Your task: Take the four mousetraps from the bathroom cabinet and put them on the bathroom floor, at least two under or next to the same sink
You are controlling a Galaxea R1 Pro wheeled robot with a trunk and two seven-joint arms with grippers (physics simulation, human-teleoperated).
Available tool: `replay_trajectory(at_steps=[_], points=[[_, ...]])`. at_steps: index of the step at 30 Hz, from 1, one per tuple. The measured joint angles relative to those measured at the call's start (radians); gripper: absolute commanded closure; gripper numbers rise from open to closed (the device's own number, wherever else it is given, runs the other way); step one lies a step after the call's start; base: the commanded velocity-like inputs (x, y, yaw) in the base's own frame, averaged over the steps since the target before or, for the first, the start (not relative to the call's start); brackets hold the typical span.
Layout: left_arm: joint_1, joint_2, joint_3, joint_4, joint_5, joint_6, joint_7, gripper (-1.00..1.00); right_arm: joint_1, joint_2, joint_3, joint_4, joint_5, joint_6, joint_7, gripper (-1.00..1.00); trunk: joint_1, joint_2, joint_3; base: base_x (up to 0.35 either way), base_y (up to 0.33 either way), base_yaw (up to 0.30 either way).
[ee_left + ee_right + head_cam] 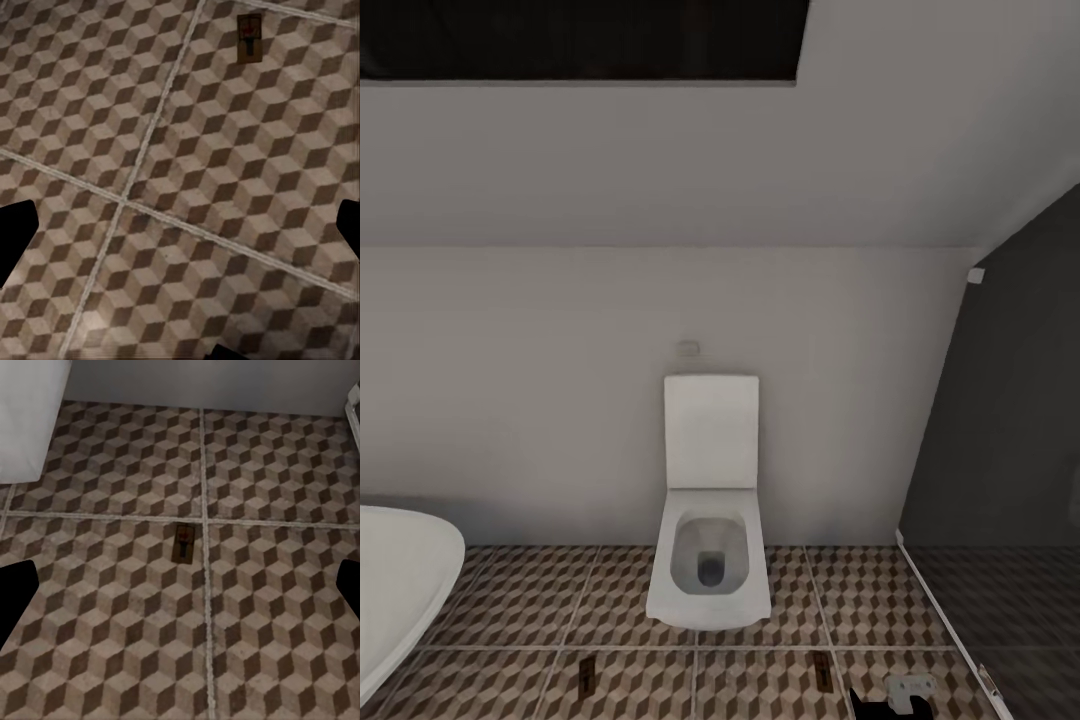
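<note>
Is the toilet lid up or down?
Up. The white lid stands upright against the wall behind the toilet, and the open bowl shows below it.

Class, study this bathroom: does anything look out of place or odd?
Yes. Two mousetraps lie out on the patterned floor before the toilet, one at its left, one at its right. Small traps in the open walkway look odd; nothing seems spilled or broken.
</note>
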Motion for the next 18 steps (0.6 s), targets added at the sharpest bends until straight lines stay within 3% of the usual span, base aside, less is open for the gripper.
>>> replay_trajectory(at_steps=[18], points=[[0.004, -0.083, 0.000, 0.000, 0.000, 0.002, -0.002, -1.00, 0.000, 0.000, 0.000, 0.000, 0.000, 0.000, 0.000, -1.00, 0.000, 0.000, 0.000, 0.000, 0.000, 0.000]])
